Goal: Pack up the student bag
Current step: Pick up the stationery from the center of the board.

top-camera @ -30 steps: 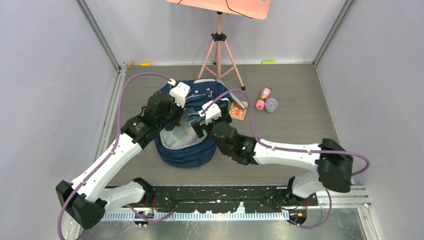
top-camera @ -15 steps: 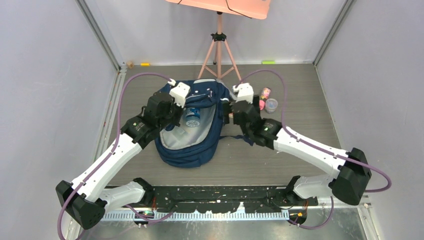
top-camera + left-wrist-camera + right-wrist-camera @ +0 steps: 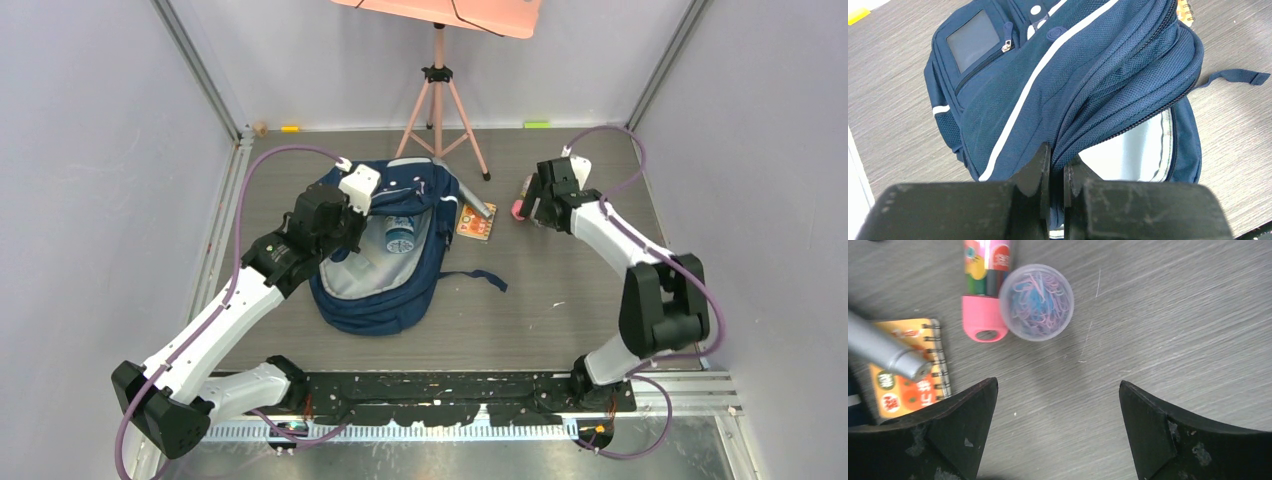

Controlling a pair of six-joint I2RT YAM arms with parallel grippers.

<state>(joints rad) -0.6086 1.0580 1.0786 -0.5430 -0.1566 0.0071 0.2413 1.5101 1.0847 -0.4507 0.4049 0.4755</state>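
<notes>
Two arms reach over the grey table (image 3: 560, 300), and the student bag (image 3: 375, 300) lies at its centre-left, in front of the left arm. Its long axis runs from the near edge toward the far edge, leaning slightly right. The zipped mouth gapes upward and to the right, showing light grey lining. The striped front panel with its windowed pocket is raised on the far side. One dark strap (image 3: 480, 278) trails off to the right across the table.

The left gripper (image 3: 1057, 170) has its jaws clenched on a fold of navy fabric at the edge of that opening. In the top view the wrist hides those jaws. A bottle (image 3: 400, 236) with a blue label shows inside the bag, its far end hidden under the flap.

The right gripper (image 3: 1058, 385) hangs well apart from the bag, its jaws released and spread wide. It is over bare table just beside a clear tub of paper clips (image 3: 1036, 302). A pink-capped tube (image 3: 984, 290) touches the tub, its far end cut off by the frame. A silver cylinder (image 3: 883, 350), too cropped to identify, lies across an orange spiral notebook (image 3: 903, 385).
</notes>
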